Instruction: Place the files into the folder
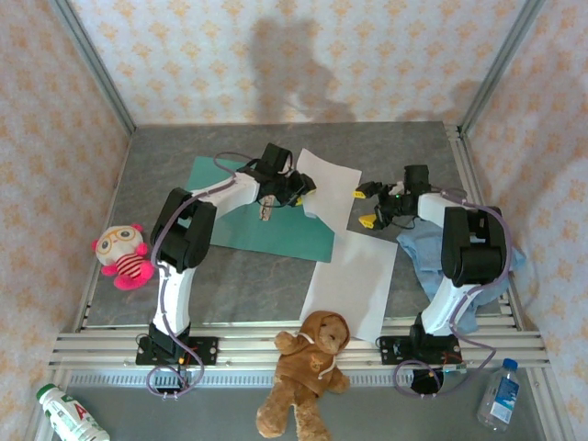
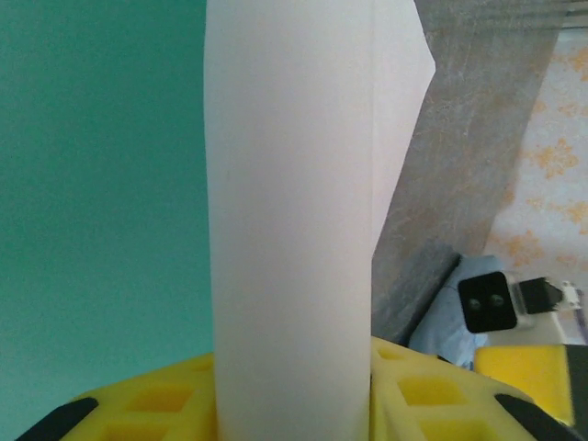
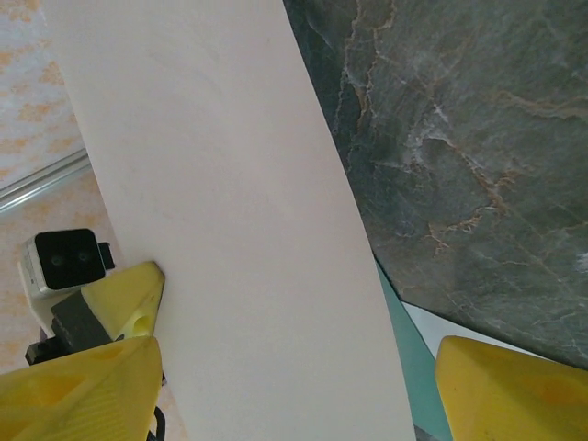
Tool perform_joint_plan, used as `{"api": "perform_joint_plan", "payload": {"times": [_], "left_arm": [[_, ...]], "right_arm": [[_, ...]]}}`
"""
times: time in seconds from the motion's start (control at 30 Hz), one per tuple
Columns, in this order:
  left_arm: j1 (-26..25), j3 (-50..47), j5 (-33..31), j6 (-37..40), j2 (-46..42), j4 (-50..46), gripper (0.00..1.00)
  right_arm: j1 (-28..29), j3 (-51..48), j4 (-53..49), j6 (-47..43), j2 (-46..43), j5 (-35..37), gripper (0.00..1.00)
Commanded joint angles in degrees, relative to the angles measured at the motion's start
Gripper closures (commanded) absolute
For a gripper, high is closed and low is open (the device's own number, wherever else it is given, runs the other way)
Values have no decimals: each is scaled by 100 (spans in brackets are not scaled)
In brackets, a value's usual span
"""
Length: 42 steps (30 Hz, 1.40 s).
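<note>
Where gripped, white sheet (image 2: 289, 230) bowed, teal folder (image 2: 101, 184)

Left gripper (image 1: 292, 190) fingers nearly closed; right gripper (image 1: 368, 206) fingers spread wide.

white paper (image 1: 248, 280) between arms, teddy bear (image 1: 308, 372) at near edge, cloth (image 1: 427, 253) right

folder (image 1: 248, 207): partly hidden by left arm | bottle (image 1: 69, 413): cropped
</note>
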Motion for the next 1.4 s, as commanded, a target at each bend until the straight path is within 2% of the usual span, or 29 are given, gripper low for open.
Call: {"api": "perform_joint_plan", "payload": {"times": [0.0,0.53,0.67,0.8,1.07,1.17,1.37], "left_arm": [[48,-190,173,-326,-381,402,64],[-5,-707,476,-1053,-616,1161,64],[-3,-752,552,-1131,-623,1269,64],[1,-771,596,-1161,-648,1314,64],[5,-884,727,-1364,-688,1579,64],[33,-884,678,-1307,-724,1468,64],[43,-979,704,-1425,-753,1643,64]], "right_arm": [[-35,-228,717,515,9,-231,21],[154,-553,1953,1268,250,-463,24],[157,-649,2553,1616,349,-522,29],[171,-736,3566,2253,508,-571,37],[197,-797,4184,2415,420,-659,46],[197,-823,4075,2220,376,-709,45],[215,-648,2661,1179,506,-712,33]]}}
